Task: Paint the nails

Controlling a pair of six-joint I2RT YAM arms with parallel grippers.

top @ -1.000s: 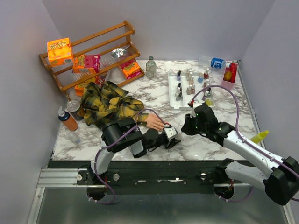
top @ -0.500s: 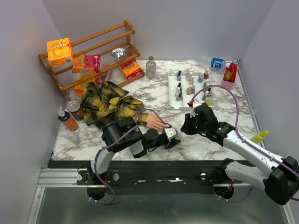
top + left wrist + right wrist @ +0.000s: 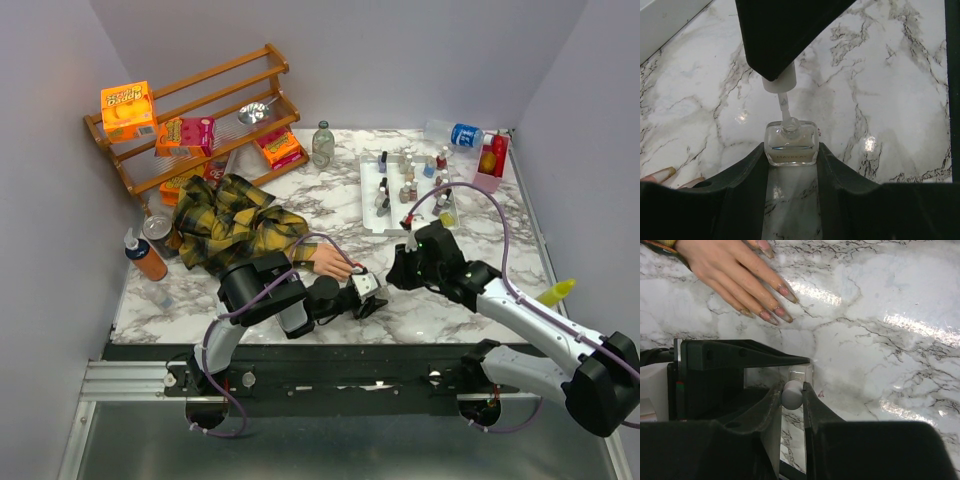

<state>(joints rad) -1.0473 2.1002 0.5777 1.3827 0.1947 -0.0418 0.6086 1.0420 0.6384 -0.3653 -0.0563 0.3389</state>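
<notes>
My left gripper [image 3: 791, 155] is shut on a small clear polish bottle [image 3: 791, 143] standing on the marble; it shows in the top view [image 3: 368, 285]. My right gripper [image 3: 792, 390] is shut on the white brush cap [image 3: 792, 394] and holds it just above the bottle; the brush stem [image 3: 784, 107] reaches into the bottle's open neck. The peach mannequin hand [image 3: 735, 270] lies flat beyond the bottle, with pinkish nails [image 3: 782, 290] on its long fingertips. It sticks out of the yellow-and-black plaid sleeve [image 3: 235, 222]. In the top view my right gripper [image 3: 398, 268] is just right of the hand [image 3: 330, 262].
A white tray [image 3: 372, 210] with several polish bottles stands at the back right. A wooden rack [image 3: 200, 110] with boxes is at the back left. An orange bottle [image 3: 146, 256] and a can [image 3: 158, 231] stand at the left edge. A glass bottle [image 3: 322, 143] is at the back.
My right gripper has not moved. The left arm and the hand have not moved.
</notes>
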